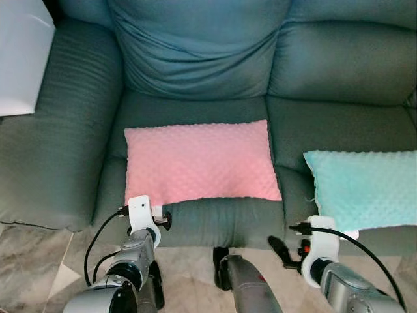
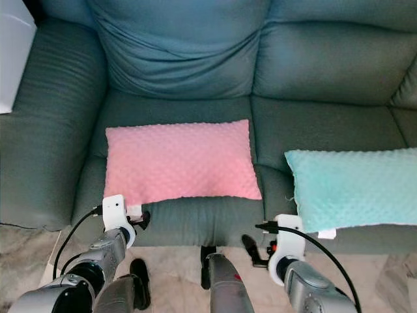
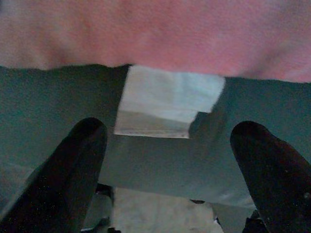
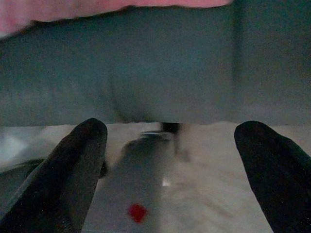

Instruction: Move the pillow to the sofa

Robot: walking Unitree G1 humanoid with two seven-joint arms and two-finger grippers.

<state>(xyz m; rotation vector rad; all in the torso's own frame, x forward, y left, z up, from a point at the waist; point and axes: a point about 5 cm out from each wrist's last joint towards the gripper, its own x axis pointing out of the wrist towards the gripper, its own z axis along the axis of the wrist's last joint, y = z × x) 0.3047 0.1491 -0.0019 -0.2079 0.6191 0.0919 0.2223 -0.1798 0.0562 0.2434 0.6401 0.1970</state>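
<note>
A pink dotted pillow (image 1: 201,162) lies flat on the left seat cushion of the dark teal sofa (image 1: 195,65). Its white tag (image 3: 167,101) hangs over the front edge of the seat. My left gripper (image 3: 170,170) is open near that tag, close to the pillow's front left corner, holding nothing. My right gripper (image 4: 170,170) is open too, above and in front of the sofa's front face, facing the floor and the seat front. Both wrists (image 1: 140,215) sit higher than the seat edge.
A mint green pillow (image 1: 365,186) lies on the right seat cushion. A white box (image 1: 19,59) rests on the left armrest. Marble floor (image 1: 39,254) runs in front of the sofa. A grey leg part (image 1: 251,287) with a red dot shows between my arms.
</note>
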